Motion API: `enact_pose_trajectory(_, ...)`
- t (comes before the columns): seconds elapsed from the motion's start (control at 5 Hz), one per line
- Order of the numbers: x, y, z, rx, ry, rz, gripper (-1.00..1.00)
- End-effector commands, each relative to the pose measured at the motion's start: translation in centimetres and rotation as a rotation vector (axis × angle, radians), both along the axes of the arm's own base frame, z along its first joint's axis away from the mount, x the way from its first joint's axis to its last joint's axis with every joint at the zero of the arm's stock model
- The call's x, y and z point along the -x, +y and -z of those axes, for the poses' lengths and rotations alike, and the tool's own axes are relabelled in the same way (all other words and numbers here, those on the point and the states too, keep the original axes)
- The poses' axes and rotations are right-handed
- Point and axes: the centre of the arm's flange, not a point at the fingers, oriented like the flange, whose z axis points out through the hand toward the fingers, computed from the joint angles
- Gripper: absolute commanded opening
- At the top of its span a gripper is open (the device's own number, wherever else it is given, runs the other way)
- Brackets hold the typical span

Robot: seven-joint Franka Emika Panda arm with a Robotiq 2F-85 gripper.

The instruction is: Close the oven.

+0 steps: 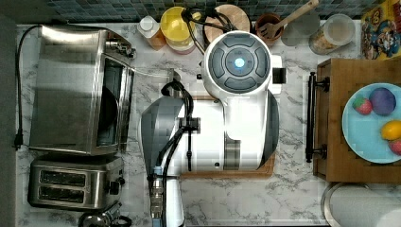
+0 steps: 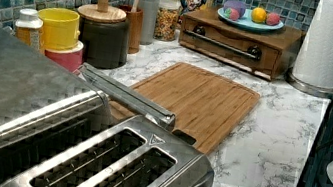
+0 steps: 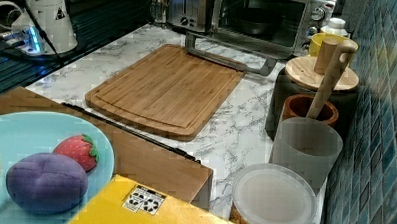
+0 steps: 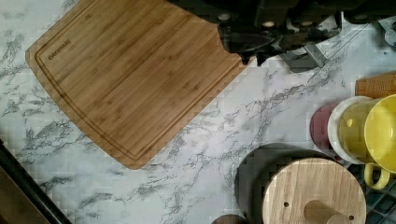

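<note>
Gripper (image 4: 252,44) seen dark in wrist view, above corner of cutting board (image 4: 135,79); whether clenched or released cannot be told. Oven (image 1: 66,90) at 9 o'clock of white arm (image 1: 236,104) in top view, on marble counter (image 1: 293,198). Oven door down, open; bar handle (image 3: 228,60) at 12 o'clock edge of cutting board in right view, dark cavity behind. Two-slot toaster (image 1: 71,182) at 6 o'clock of oven in top view, just beside it.

White arm (image 1: 241,127) (black cables)
</note>
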Motion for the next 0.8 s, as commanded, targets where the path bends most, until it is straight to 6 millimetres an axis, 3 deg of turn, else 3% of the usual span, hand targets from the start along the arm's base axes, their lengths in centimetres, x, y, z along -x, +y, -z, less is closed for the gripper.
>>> enact_pose_trajectory(0.2,1.9,0.6,1.6,-0.023,-0.039,-0.067,-1.0)
enact_pose_trajectory(0.4,4.1,0.0,4.7,-0.088,-0.066,-0.139,-1.0)
enact_pose_trajectory(0.8,6.1,-2.3,11.2,-0.199,-0.127,-0.255,-1.0)
